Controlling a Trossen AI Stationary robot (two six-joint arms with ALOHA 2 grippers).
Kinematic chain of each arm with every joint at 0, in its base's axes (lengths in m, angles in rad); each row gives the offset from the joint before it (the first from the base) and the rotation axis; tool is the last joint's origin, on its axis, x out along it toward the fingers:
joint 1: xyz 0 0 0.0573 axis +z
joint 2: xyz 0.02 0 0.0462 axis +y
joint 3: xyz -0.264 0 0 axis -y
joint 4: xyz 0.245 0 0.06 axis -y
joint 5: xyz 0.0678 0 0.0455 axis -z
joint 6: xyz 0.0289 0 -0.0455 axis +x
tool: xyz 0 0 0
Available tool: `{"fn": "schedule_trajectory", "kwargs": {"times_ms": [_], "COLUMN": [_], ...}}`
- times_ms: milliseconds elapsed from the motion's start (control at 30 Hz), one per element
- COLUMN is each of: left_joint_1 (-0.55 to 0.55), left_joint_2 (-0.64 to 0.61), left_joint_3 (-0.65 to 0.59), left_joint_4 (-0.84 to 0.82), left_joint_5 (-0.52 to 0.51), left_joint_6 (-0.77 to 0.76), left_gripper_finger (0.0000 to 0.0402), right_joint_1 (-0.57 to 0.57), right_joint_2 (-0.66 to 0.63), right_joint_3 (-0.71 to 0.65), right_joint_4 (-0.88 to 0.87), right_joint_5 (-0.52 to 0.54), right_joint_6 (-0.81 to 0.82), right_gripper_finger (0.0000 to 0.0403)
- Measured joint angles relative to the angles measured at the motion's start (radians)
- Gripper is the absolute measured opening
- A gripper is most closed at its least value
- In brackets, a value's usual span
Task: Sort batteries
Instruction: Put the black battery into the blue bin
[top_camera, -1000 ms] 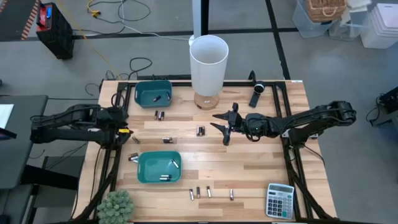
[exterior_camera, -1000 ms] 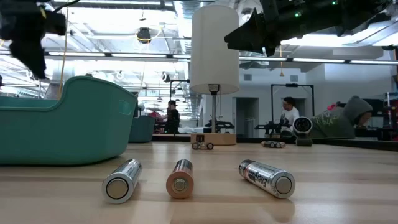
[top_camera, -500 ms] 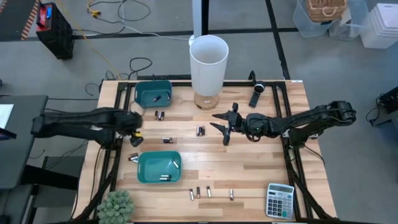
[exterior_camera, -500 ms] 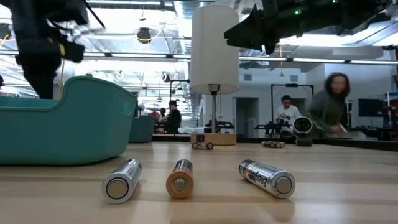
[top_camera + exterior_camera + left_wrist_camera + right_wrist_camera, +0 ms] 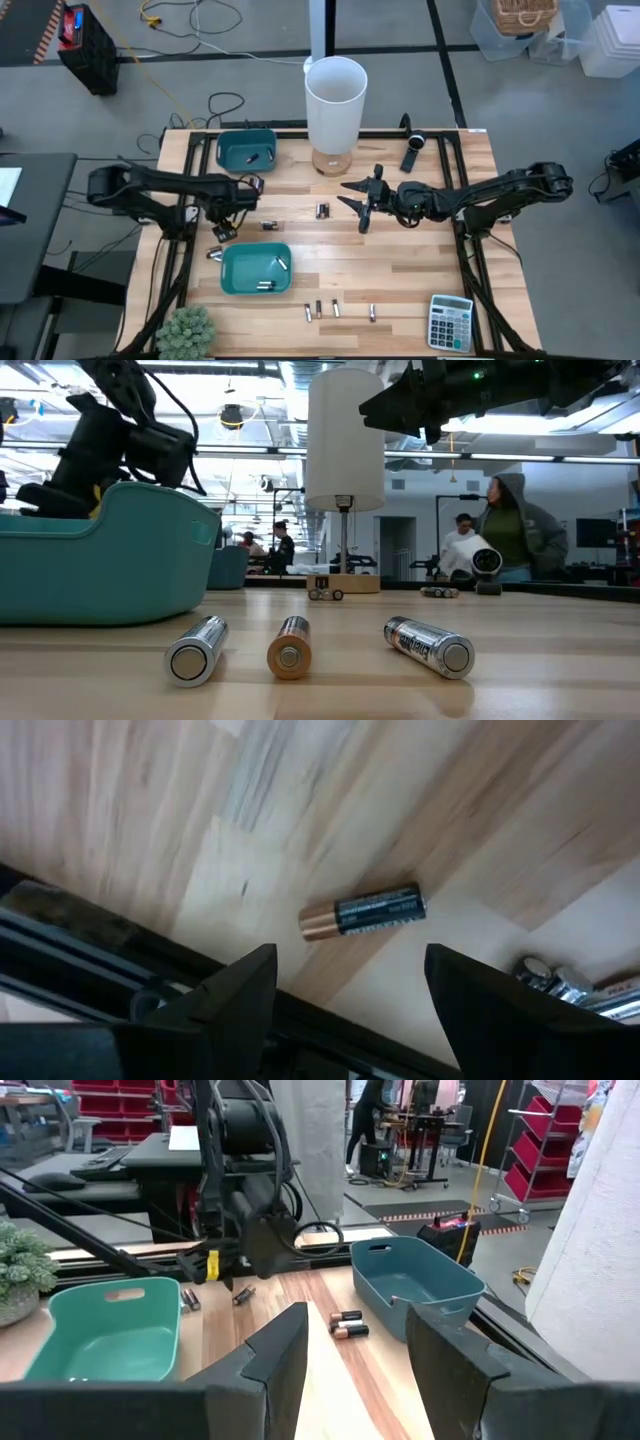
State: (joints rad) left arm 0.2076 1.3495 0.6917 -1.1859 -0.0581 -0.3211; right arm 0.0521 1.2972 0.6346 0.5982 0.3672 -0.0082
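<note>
Batteries lie scattered over the wooden worktop (image 5: 400, 270), and the left hand (image 5: 224, 226) hangs low over one of them: a dark cell with a copper end (image 5: 362, 912) lies on the wood between and just ahead of its two fingers (image 5: 235, 995), which stand apart and hold nothing. Just beyond that hand, toward the front edge, sits the nearer teal bin (image 5: 256, 268) with a few cells in it; a pair of cells (image 5: 214, 253) lies beside the bin's left end. To the hand's other side, near the back edge, is the second teal bin (image 5: 246, 149), with three batteries (image 5: 257, 185) just in front of it. The right hand (image 5: 358, 201) hovers near the worktop's middle, fingers spread wide and empty, with three batteries just ahead of it and the white lamp (image 5: 335, 105) off to its side. A row of cells (image 5: 321, 310) lies along the front edge, well apart from both hands.
</note>
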Motion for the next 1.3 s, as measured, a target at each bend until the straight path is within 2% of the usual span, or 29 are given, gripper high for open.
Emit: {"fn": "schedule_trajectory", "kwargs": {"times_ms": [200,633,1300], "left_joint_1": [0.009,0.009,0.009], "left_joint_2": [0.063,0.222,0.223], "left_joint_3": [0.008,0.031,0.031], "left_joint_4": [-0.003,0.004,0.045], "left_joint_5": [0.029,-0.002,0.009], "left_joint_6": [0.050,0.181,0.212], "left_gripper_finger": [0.0249,0.0249,0.0249], "right_joint_1": [0.000,0.000,0.000], "right_joint_2": [0.000,0.000,0.000], "right_joint_3": [0.000,0.000,0.000], "right_joint_4": [0.000,-0.004,-0.006], "right_joint_5": [0.000,0.000,0.000], "right_joint_6": [-0.001,-0.003,0.000], "right_gripper_finger": [0.0185,0.0185,0.0185]}}
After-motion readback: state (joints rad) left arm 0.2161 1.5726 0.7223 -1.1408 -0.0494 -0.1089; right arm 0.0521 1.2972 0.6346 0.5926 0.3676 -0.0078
